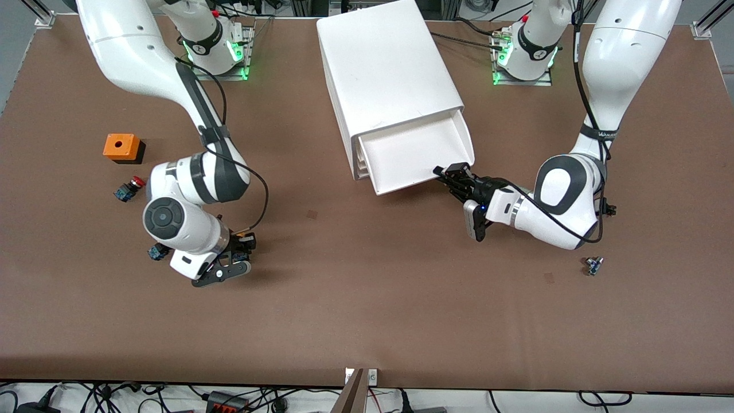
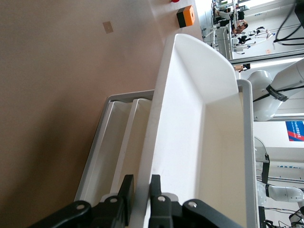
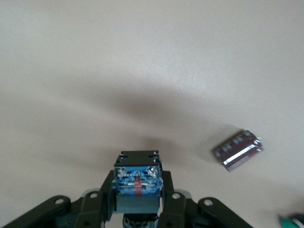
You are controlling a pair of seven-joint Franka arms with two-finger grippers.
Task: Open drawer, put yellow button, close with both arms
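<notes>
The drawer (image 1: 418,154), highest in the white cabinet (image 1: 384,69), is pulled out and empty. My left gripper (image 1: 452,172) is opening around the drawer's front wall at its corner toward the left arm's end. In the left wrist view the fingers (image 2: 127,190) are parting at that wall, with the gripper (image 2: 141,184) astride it and the drawer's tray (image 2: 190,123) stretching away. My right gripper (image 1: 246,244) is over the table toward the right arm's end, shut on a switch with a black and blue body (image 3: 137,173). An orange tip shows in the front view (image 1: 247,233); the cap is hidden in the wrist view.
An orange box (image 1: 121,147) and a red-capped switch (image 1: 129,188) lie toward the right arm's end. Another blue-bodied switch (image 1: 156,251) sits beside the right wrist. A small part (image 1: 593,265) lies toward the left arm's end. A small dark-red block (image 3: 237,149) lies under the right gripper.
</notes>
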